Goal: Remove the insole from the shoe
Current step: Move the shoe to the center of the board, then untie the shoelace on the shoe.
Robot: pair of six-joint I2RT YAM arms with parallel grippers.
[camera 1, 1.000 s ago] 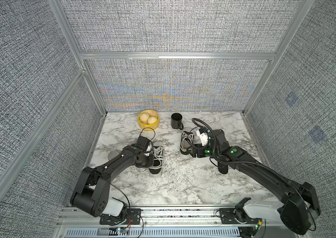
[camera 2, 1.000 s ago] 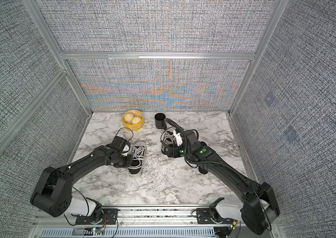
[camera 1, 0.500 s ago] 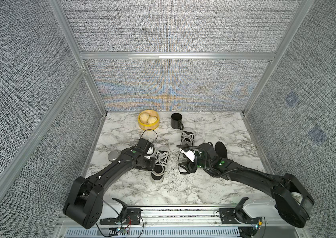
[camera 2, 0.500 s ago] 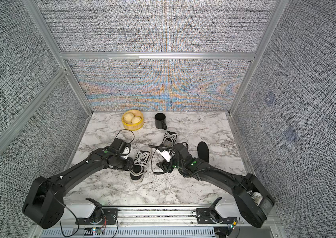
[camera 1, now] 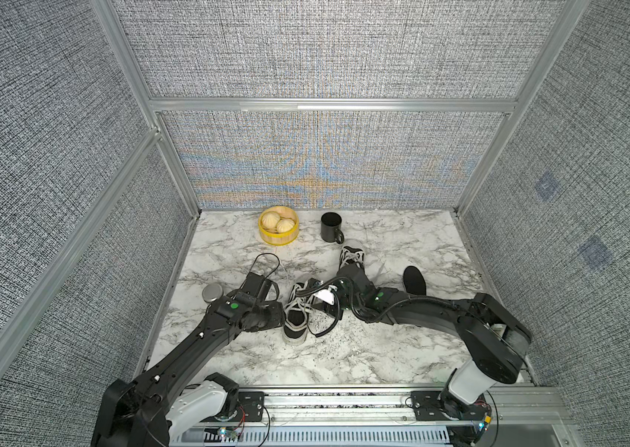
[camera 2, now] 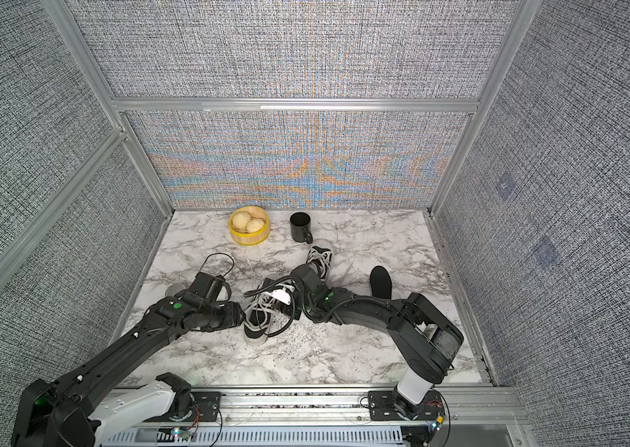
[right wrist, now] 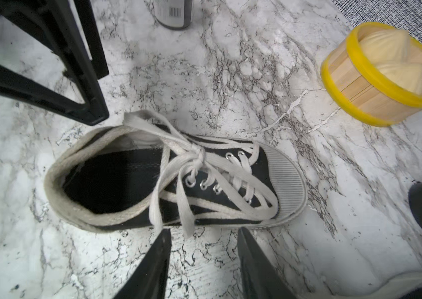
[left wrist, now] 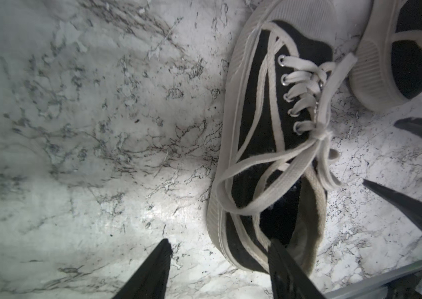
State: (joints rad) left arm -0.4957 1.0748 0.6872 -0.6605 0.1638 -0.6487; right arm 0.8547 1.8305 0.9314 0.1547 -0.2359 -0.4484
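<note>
top view: nearer shoe (camera 1: pixel 295 318) points toe-first toward the back wall (camera 1: pixel 325 162).

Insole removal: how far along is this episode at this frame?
Done: one black insole lies loose on the marble tabletop. In hand: nothing gripped; the left gripper, jaws open, hovers beside the heel of the near sneaker, and the right gripper hovers open beside it. Left: a dark footbed shows inside that sneaker, apparently its insole, not yet pulled.
</note>
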